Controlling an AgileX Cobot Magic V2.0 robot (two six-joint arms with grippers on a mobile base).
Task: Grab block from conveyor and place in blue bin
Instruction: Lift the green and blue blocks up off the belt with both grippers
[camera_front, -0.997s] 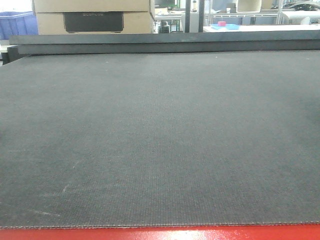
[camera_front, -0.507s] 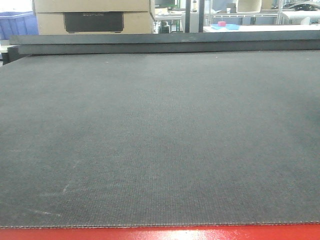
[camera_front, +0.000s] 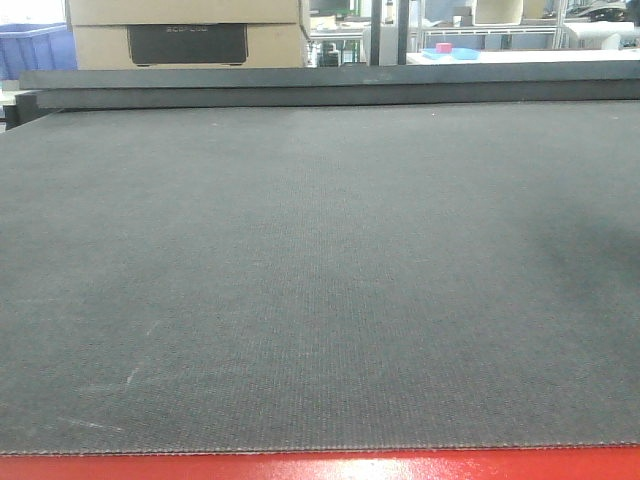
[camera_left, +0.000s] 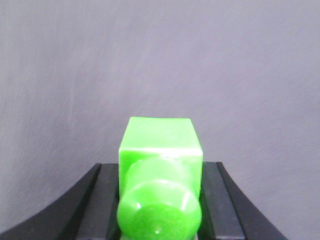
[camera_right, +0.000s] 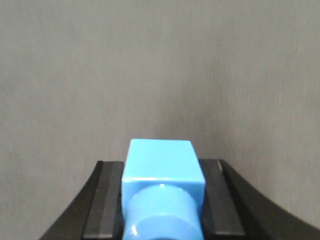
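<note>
The conveyor (camera_front: 320, 280), a wide dark grey woven belt on a red frame, fills the front view, and no block lies on it there. In the left wrist view my left gripper (camera_left: 160, 167) is shut on a green block (camera_left: 160, 137), a cube with a round stud facing the camera, above grey belt. In the right wrist view my right gripper (camera_right: 162, 165) is shut on a blue block (camera_right: 161, 156) of the same shape. A blue bin (camera_front: 30, 45) stands beyond the belt at the far left. Neither gripper shows in the front view.
Beyond the belt's far edge stand cardboard boxes (camera_front: 185, 30) and metal racks (camera_front: 480, 25). A small pink and blue object (camera_front: 448, 49) lies on a table at the back right. The red frame edge (camera_front: 320, 468) runs along the near side.
</note>
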